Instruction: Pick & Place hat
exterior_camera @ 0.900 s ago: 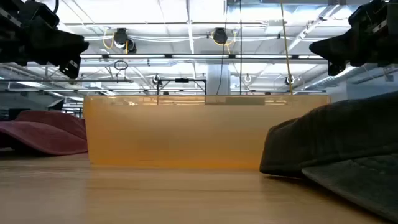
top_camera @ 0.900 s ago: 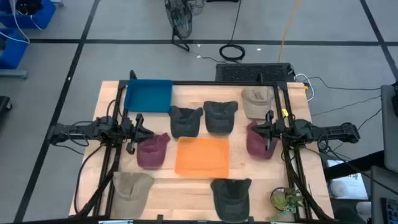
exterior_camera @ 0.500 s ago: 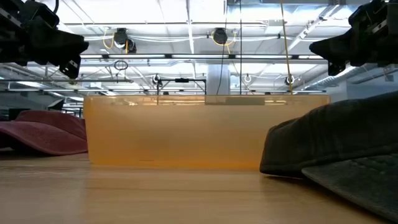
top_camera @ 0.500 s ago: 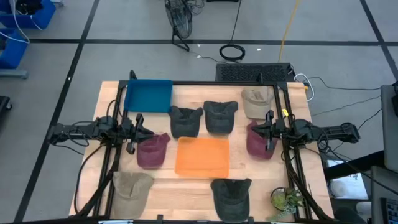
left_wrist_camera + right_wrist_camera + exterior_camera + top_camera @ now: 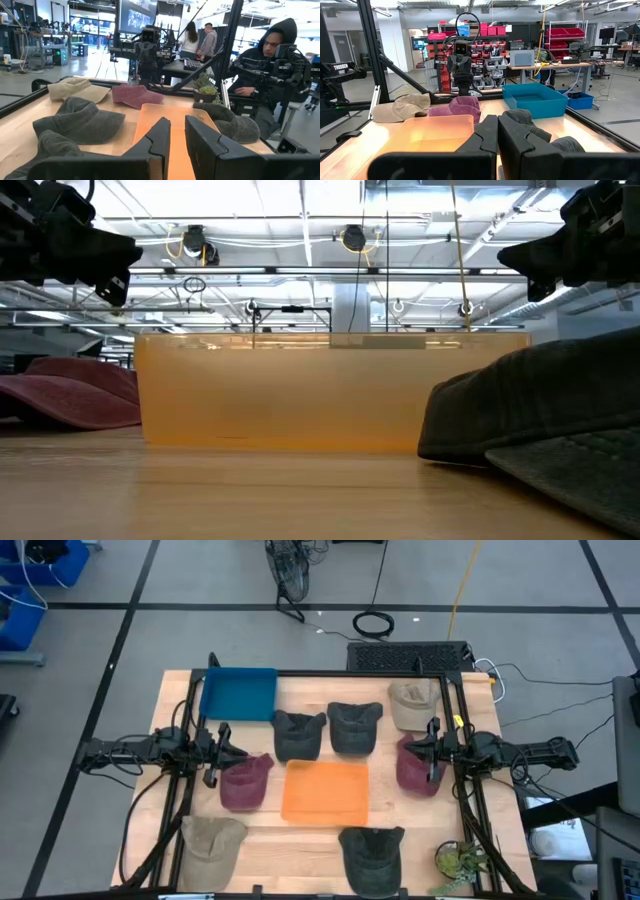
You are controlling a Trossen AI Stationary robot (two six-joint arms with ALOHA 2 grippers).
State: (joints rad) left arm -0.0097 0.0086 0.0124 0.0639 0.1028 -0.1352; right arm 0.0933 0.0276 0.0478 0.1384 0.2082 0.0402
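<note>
Several caps lie flat on the table around an orange bin and a blue bin. Two dark grey caps sit beyond the orange bin, and a beige cap lies to their right. A maroon cap lies left of the orange bin, another right of it. A beige cap and a dark grey cap lie near the front edge. My left gripper hovers by the left maroon cap, open by a narrow gap. My right gripper hovers above the right maroon cap, shut.
A potted plant stands at the table's near right corner. Black frame rails run along both sides of the table. In the low view the orange bin stands between the maroon cap and the near dark cap. One person sits and two stand beyond the table's right side.
</note>
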